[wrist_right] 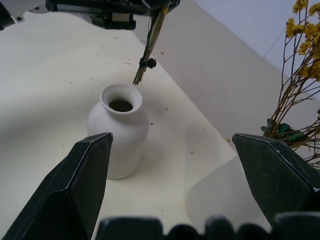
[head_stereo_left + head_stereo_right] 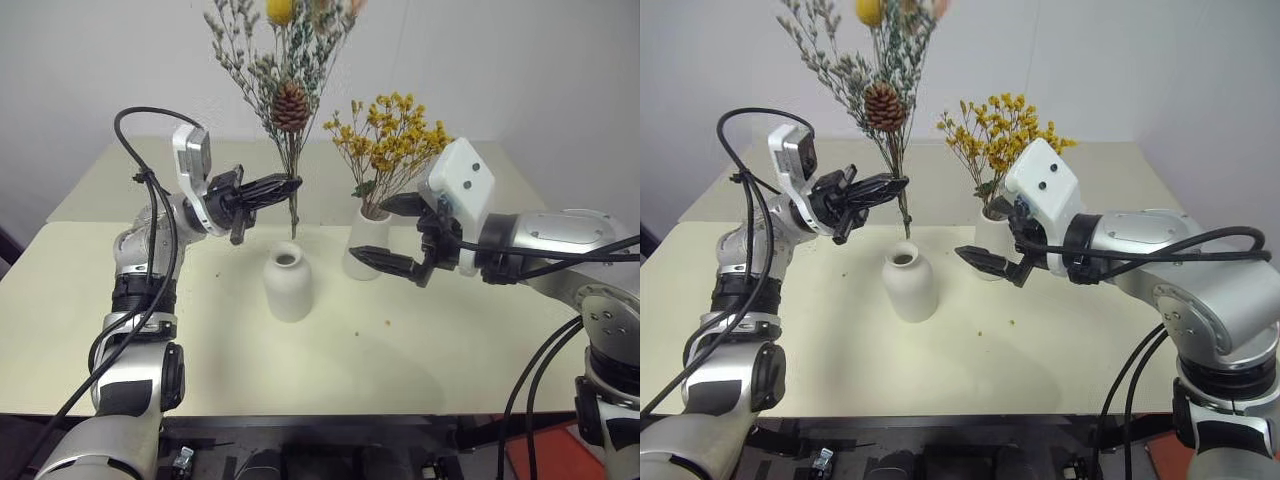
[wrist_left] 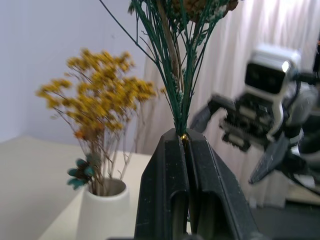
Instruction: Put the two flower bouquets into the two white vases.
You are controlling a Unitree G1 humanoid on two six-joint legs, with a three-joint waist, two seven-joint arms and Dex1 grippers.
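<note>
My left gripper (image 2: 287,185) is shut on the stems of the grey-green bouquet (image 2: 291,105), which has a pinecone and a yellow ball flower. It holds the bunch upright, and the stem ends (image 1: 144,71) hang just above and behind the mouth of the short rounded white vase (image 2: 288,283). The yellow-orange bouquet (image 2: 395,135) stands in the taller white vase (image 2: 366,243). My right gripper (image 2: 388,235) is open and empty in front of that taller vase, pointing toward the short one (image 1: 118,132). The left wrist view shows the pads (image 3: 167,165) pinched on the green stems.
The vases stand mid-table on a cream tabletop (image 2: 450,340) with small flower crumbs scattered on it. A plain wall rises behind the far edge. Open table surface lies in front of the vases and to both sides.
</note>
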